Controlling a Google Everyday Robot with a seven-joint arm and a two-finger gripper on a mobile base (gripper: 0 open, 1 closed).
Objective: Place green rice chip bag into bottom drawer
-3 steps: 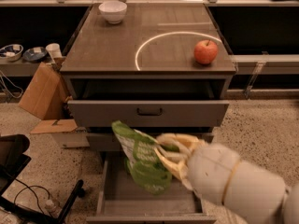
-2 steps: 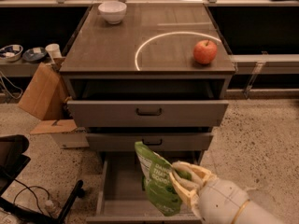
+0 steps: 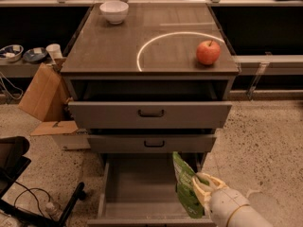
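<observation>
Gripper [image 3: 200, 189] low right, jaws clamped on green rice chip bag [image 3: 183, 194] — upright, over bottom drawer [image 3: 137, 183] (pulled open), right side

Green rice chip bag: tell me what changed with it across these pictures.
The gripper, shut on the green rice chip bag throughout, has carried it rightward and lower, to the right side of the open bottom drawer. Nothing was let go. The bottom drawer stayed open, and the apple and the bowl stayed put.

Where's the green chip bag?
The crinkly green snack bag hangs in the gripper at the view's lower right, at the grey bottom drawer's right side.
</observation>
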